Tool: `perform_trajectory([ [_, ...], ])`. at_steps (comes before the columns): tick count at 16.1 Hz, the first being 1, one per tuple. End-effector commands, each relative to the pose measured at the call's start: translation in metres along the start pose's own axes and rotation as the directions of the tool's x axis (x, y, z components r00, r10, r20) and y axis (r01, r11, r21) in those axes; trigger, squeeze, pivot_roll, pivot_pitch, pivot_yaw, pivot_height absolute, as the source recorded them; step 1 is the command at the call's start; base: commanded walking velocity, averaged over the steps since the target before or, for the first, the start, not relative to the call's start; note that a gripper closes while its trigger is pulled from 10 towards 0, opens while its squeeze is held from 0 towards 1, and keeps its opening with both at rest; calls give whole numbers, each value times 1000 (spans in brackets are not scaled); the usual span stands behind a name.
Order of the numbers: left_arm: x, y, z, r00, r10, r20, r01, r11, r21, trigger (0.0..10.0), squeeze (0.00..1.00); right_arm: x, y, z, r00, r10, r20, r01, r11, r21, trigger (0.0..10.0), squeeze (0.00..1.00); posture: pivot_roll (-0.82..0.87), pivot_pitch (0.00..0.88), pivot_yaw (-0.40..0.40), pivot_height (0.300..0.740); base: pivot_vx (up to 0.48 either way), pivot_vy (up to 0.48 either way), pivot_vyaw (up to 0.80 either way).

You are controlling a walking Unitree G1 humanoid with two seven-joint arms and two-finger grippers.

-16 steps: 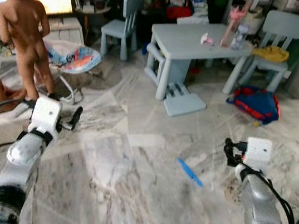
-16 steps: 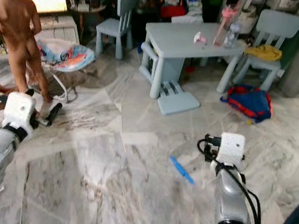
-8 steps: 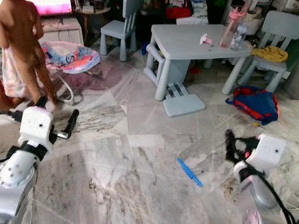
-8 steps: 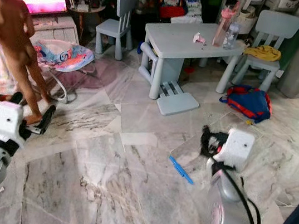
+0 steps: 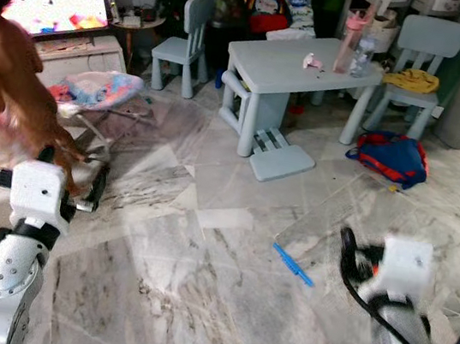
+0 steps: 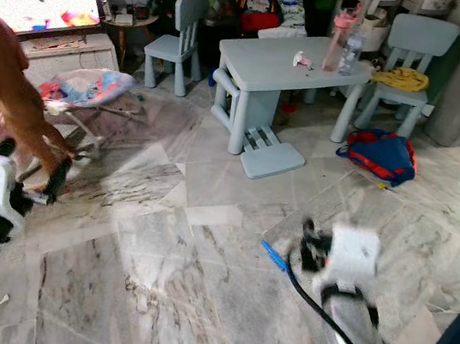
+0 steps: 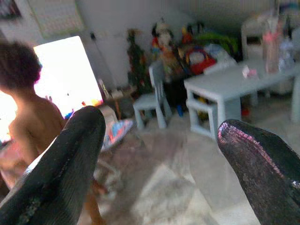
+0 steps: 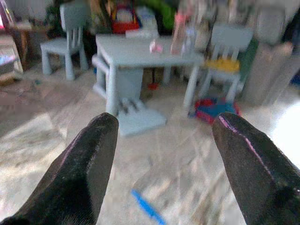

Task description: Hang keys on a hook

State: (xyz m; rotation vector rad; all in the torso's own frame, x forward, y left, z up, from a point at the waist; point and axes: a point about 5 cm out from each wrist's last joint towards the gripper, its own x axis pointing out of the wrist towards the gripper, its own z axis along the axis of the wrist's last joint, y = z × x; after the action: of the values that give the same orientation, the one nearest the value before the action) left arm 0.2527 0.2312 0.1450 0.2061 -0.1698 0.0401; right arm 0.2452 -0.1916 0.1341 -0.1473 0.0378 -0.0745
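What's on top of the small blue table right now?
On the blue table: a pink bottle, a clear bottle beside it, and a small pink-white item. No keys visible there.

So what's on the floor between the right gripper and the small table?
A blue stick-like item lies just ahead of the right gripper; beyond it, bare marble up to a pale tipped-over chair by the table, in the eye views.

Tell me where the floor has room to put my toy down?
Bare marble floor lies between the two hands, nearer than the blue stick. It is crowded by the table, around the red-and-blue bag, and by the bouncer.
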Motion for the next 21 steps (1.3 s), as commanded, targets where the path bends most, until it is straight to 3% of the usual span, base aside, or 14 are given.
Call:
perform_trajectory([
  [1, 6, 16, 19, 995, 83, 58, -85, 996, 19, 10000, 376, 4, 4, 12, 999, 16, 37, -16, 1000, 4, 10000, 0, -38, 0, 36, 740, 0, 0, 0],
  [2, 8, 23, 23, 991, 121, 52, -123, 992, 30, 10000, 592, 6, 5, 18, 997, 35, 62, -35, 999, 5, 10000, 24, -33, 0, 31, 740, 0, 0, 0],
  [3, 6, 27, 23, 994, 101, 44, -101, 995, -8, 10000, 1000, 7, 6, 22, 995, 44, 87, -46, 999, 12, 10000, 1000, -30, 0, 26, 740, 0, 0, 0],
  [5, 0, 27, 18, 997, 80, 12, -80, 996, -40, 10000, 1000, 10, 6, 23, 996, 29, 81, -29, 1000, -3, 10000, 1000, -22, 0, 13, 740, 0, 0, 0],
  [7, -6, 13, 17, 999, -20, -29, 17, 995, -99, 10000, 1000, 12, 7, 24, 996, 44, 77, -46, 999, 22, 10000, 1000, 1, 0, -16, 740, 0, 0, 0],
  [8, -3, 2, 26, 990, -135, -26, 132, 986, -100, 10000, 1000, 15, 11, 24, 996, 63, 70, -64, 998, 9, 10000, 1000, 17, 0, -30, 740, 0, 0, 0],
  [10, 3, -5, 33, 987, -159, -6, 157, 981, -114, 10000, 1000, 17, 13, 24, 996, 64, 70, -63, 998, -15, 10000, 1000, 4, 0, -17, 740, 0, 0, 0],
  [11, 2, -12, 35, 986, -168, 19, 169, 979, -112, 10000, 1000, 16, 11, 25, 996, 38, 76, -36, 999, -26, 10000, 169, -6, 0, -9, 740, 0, 0, 0],
  [12, 0, -17, 33, 988, -150, 49, 155, 981, -120, 10000, 0, 14, 5, 31, 993, -9, 121, 16, 998, -64, 10000, 0, -25, 0, 3, 740, 0, 0, 0],
  [15, 1, -8, 32, 998, -4, 66, 12, 994, -113, 10000, 0, 10, -8, 35, 980, -113, 162, 132, 985, -115, 10000, 0, -39, 0, 7, 740, 0, 0, 0],
  [16, 2, -7, 34, 997, -6, 78, 14, 995, -102, 10000, 0, 10, -10, 35, 976, -130, 175, 156, 977, -144, 10000, 0, -33, 0, 3, 740, 0, 0, 0],
  [17, 3, -6, 33, 997, -7, 83, 15, 995, -97, 10000, 0, 11, -8, 33, 976, -131, 176, 156, 978, -140, 6784, 0, -30, 0, 4, 740, 0, 0, 0],
  [18, 4, -7, 32, 996, -22, 87, 30, 995, -97, 10000, 0, 13, -6, 34, 976, -122, 180, 147, 980, -134, 0, 0, -30, 0, 8, 740, 0, 0, 0],
  [21, 9, -6, 29, 997, -23, 76, 31, 995, -96, 10000, 0, 15, 2, 34, 977, -97, 188, 120, 986, -118, 0, 0, -35, 0, 22, 740, 0, 0, 0],
])
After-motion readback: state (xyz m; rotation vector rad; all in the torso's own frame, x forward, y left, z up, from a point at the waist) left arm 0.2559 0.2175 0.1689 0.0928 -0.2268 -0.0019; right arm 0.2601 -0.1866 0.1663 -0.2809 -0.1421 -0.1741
